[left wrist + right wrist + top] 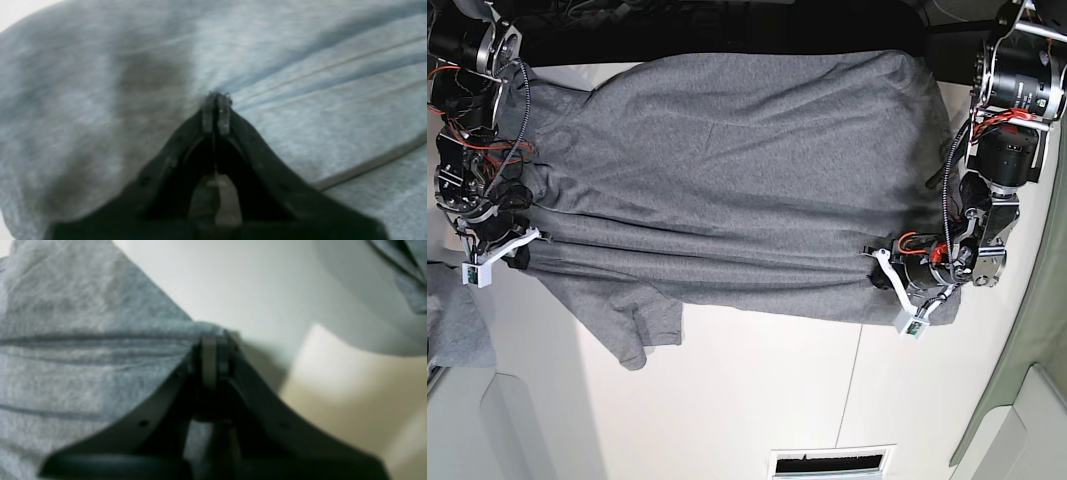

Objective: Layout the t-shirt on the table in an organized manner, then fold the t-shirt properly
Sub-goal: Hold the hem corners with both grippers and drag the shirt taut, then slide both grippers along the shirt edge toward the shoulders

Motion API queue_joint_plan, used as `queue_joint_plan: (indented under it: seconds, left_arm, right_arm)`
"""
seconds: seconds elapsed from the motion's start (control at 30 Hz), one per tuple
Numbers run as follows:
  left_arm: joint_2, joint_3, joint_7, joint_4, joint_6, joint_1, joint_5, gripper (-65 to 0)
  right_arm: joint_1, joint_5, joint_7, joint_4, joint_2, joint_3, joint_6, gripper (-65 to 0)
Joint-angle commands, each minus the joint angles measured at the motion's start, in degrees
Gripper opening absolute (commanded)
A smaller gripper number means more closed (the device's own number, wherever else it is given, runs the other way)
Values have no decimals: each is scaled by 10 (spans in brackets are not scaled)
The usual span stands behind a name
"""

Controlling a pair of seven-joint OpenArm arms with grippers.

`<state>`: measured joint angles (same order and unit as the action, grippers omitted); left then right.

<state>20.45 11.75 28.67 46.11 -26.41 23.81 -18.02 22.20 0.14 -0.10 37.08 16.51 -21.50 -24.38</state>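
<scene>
The heather-grey t-shirt (727,170) lies spread wide across the far half of the white table (757,400), with long creases running between the two arms and one sleeve (642,335) pointing toward the near side. My left gripper (874,258) is shut on the t-shirt at its right edge. In the left wrist view the tips of the left gripper (217,100) pinch the t-shirt (300,126), and folds fan out from them. My right gripper (522,245) is shut on the t-shirt's left edge. Close up, the right gripper (213,338) clamps a bunched corner of the t-shirt (83,356) above the table (233,283).
A thin dark seam (855,390) crosses the table's near part. A vent slot (827,462) sits at the near edge. Another grey cloth (457,320) hangs off the left side. Both arm bases (1017,80) stand at the far corners.
</scene>
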Motion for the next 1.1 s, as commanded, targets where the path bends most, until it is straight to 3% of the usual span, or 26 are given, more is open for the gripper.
queue_joint_plan:
  seconds: [0.0,0.13,0.27,0.37,0.5,0.7,0.87,1.0,1.07]
  left_arm:
    - [6,0,26,-1,15,7,24,-650]
    - [-10,0,23,1,15,13,24,-650]
    - [-15,0,32,1,13,30,24,-650]
    - [0,0,61,26,-12,35,-6,-650]
    - [40,0,91,111,-89,13,-121,-650]
    - [85,0,146,251,-103,-65,-183,-650]
    - [100,0,149,283,-103,-145,-182,-650]
    - [99,0,100,275,-99,-190,-118,-650]
    - [98,0,75,263,-71,-199,-78,-650]
  right_arm:
    - [10,11,1,4,8,-1,6,-650]
    - [9,71,1,16,8,-2,-10,-650]
    - [9,96,-6,59,5,-2,-75,-650]
    - [6,129,-88,111,0,-2,-84,-650]
    - [-29,212,-195,199,-2,-2,-84,-650]
    - [-133,289,-275,323,-2,-1,-85,-650]
    - [-189,302,-275,310,-3,23,-85,-650]
    - [-182,254,-236,245,-1,61,-84,-650]
    - [-166,226,-203,206,3,71,-78,-650]
